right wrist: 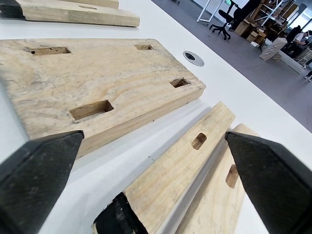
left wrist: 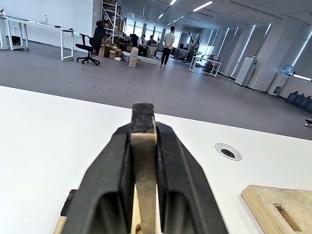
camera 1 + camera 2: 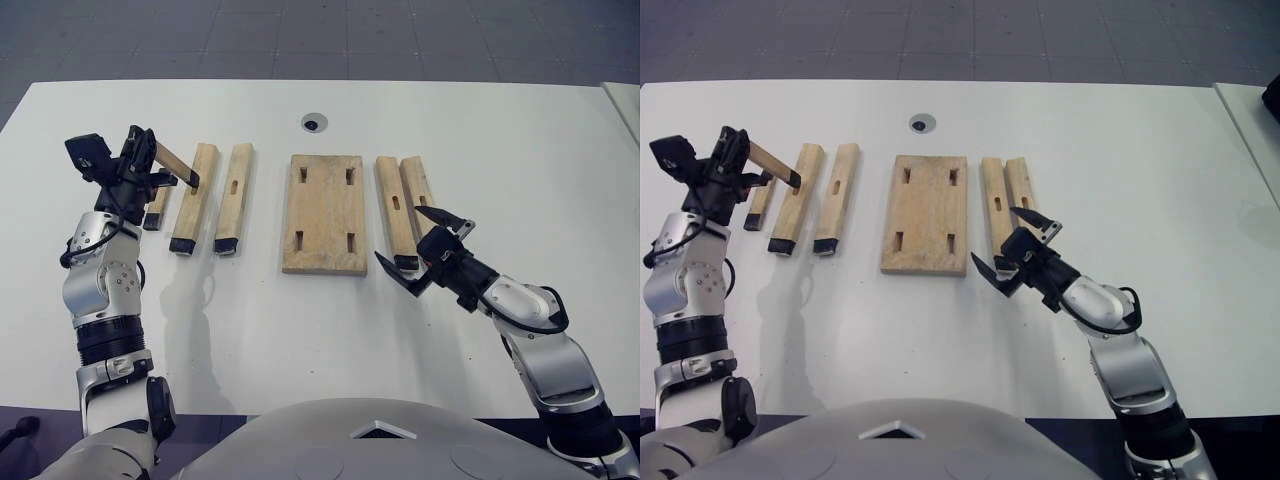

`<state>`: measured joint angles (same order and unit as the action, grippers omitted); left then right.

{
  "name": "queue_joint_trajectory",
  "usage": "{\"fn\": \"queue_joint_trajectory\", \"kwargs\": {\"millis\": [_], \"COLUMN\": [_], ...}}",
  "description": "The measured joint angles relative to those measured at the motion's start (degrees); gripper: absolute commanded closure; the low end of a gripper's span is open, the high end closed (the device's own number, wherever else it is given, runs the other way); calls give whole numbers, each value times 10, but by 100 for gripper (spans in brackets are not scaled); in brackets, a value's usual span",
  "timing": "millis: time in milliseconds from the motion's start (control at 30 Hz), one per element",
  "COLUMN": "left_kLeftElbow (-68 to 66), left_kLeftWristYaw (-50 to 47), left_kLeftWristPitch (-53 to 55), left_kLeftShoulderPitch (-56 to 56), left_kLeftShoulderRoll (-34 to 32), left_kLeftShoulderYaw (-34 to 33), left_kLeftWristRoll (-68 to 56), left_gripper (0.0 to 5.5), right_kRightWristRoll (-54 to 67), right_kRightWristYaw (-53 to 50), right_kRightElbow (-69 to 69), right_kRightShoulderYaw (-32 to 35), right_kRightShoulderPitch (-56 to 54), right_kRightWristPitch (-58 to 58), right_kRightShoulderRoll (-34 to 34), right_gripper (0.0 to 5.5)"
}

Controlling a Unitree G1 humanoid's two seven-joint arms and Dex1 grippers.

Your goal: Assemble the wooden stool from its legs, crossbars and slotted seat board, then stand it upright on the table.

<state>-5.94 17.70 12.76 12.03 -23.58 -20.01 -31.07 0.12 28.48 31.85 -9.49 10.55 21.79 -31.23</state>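
Observation:
My left gripper [image 3: 140, 165] is raised over the table's far left, shut on a thin wooden crossbar [image 3: 172, 160] with a black tip; in the left wrist view the crossbar [image 2: 144, 165] sits clamped between the black fingers [image 2: 109, 185]. A second crossbar [image 3: 155, 212] lies on the table below it. Two legs [image 3: 195, 197] [image 3: 235, 197] lie left of the slotted seat board [image 3: 323, 212], and two more legs [image 3: 394, 208] [image 3: 418, 185] lie to its right. My right gripper [image 3: 397, 233] is open, low over the near end of the inner right leg [image 1: 180, 170], straddling it.
The white table [image 3: 520, 140] has a round cable grommet [image 3: 314, 122] behind the seat board. Bare surface lies in front of the parts and to the far right. The table's back edge runs above the grommet.

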Motion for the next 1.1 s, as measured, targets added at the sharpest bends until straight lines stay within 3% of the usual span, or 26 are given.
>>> {"fn": "queue_joint_trajectory", "kwargs": {"millis": [567,1000,1100], "left_kLeftElbow": [-12,-6,-1], "left_kLeftWristYaw": [6,-3,-7], "left_kLeftWristPitch": [2,14,33], "left_kLeftShoulderPitch": [-11,0,2], "left_kLeftShoulderRoll": [-1,-21,-20], "left_kLeftShoulderYaw": [-4,40,33], "left_kLeftWristRoll": [27,95,88], "left_gripper": [509,509,445], "right_kRightWristRoll": [-5,-7,-7], "right_kRightWristYaw": [0,0,0], "right_kRightElbow": [0,-2,-2], "right_kRightShoulderYaw": [-3,-2,-2], "right_kRightShoulderPitch": [1,0,0], "right_kRightWristPitch": [0,0,0], "right_kRightShoulderRoll": [0,0,0], "right_gripper": [10,10,10]}}
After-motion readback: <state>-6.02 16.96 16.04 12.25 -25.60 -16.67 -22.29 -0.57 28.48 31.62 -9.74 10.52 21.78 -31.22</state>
